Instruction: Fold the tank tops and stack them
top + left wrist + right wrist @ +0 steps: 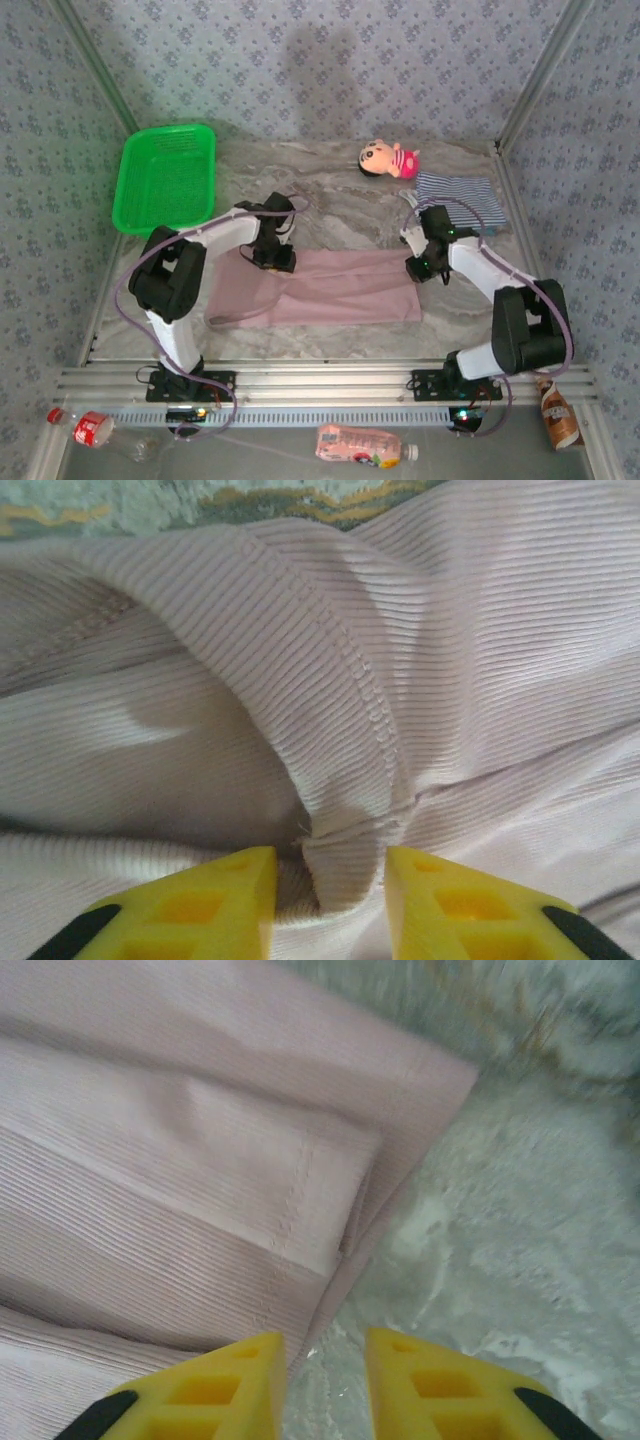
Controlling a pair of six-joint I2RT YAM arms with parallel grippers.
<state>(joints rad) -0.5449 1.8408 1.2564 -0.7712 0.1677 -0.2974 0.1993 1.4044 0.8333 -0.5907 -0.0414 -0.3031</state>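
The mauve-pink tank top (340, 288) lies folded into a long flat band across the middle of the table. My left gripper (273, 258) hovers over its back left edge. In the left wrist view the yellow fingers (235, 890) stand apart, and a hemmed strap end of the pink cloth (345, 865) rises loosely between them. My right gripper (425, 268) is at the top's back right corner. Its jaws are open over bare table beside the layered pink edge (300, 1210), and it (325, 1345) holds nothing. The navy-and-white striped tank top (460, 200) lies folded at the back right.
A green basket (165, 178) sits at the back left. A small pink plush doll (388, 158) lies at the back, next to the striped top. Bottles (362, 445) lie on the floor in front of the arm bases. Patterned walls enclose the marbled table (340, 210).
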